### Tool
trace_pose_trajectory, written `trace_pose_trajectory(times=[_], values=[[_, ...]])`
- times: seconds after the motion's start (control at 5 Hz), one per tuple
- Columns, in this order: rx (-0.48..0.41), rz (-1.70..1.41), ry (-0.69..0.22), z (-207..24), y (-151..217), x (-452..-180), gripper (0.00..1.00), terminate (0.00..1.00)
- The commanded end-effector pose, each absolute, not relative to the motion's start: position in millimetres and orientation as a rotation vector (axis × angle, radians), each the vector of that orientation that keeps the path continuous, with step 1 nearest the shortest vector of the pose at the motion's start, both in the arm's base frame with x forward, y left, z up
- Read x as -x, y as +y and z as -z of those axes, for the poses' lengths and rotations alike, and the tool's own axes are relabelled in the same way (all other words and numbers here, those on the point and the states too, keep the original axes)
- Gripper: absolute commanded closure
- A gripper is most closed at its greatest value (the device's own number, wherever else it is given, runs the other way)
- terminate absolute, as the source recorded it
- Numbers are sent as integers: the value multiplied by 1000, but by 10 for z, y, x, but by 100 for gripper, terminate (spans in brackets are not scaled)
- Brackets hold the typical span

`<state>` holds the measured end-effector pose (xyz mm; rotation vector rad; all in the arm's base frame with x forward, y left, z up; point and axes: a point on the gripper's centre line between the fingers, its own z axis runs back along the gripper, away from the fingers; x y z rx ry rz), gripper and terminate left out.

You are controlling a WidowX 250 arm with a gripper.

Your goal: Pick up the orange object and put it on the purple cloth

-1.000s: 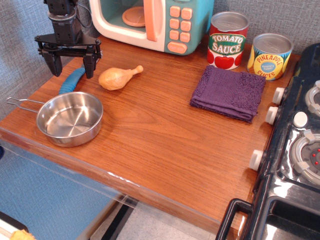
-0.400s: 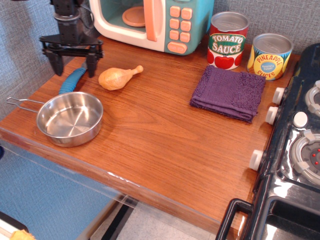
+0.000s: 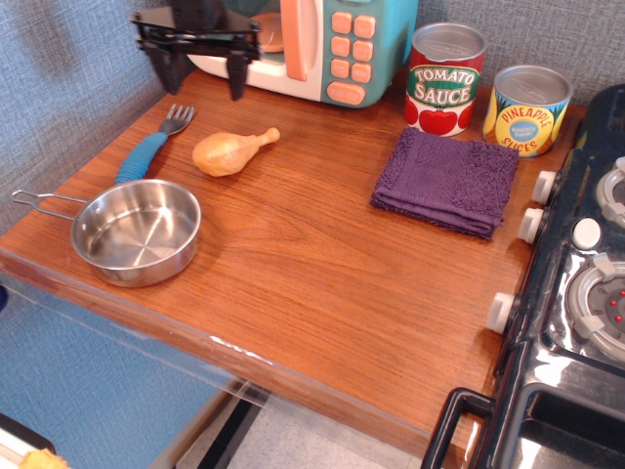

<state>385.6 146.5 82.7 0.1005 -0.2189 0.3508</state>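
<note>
The orange object, a glossy tan-orange toy drumstick (image 3: 230, 150), lies on the wooden table left of centre, bone end pointing right. The purple cloth (image 3: 446, 181), a folded fuzzy towel, lies at the right, in front of the cans. My gripper (image 3: 203, 80) hangs high at the back left, in front of the toy microwave, above and behind the drumstick. Its two black fingers are spread wide apart and hold nothing.
A toy microwave (image 3: 303, 44) with an orange plate inside stands at the back. A tomato sauce can (image 3: 444, 78) and a pineapple can (image 3: 527, 109) stand behind the cloth. A blue-handled fork (image 3: 151, 147) and a steel pan (image 3: 135, 231) lie left. A toy stove (image 3: 586, 283) borders the right.
My gripper has risen and moved right and back, from over the fork to in front of the microwave. The fork's head is now uncovered. The drumstick and cloth have not moved.
</note>
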Motion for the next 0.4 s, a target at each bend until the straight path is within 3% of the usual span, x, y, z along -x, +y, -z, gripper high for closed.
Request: trace_pose_trajectory(times=[0.0, 0.2], values=[[-140, -249, -175, -716, 1159, -3849, 0, 0], [-168, -236, -116, -489, 1137, -3882, 0, 0]])
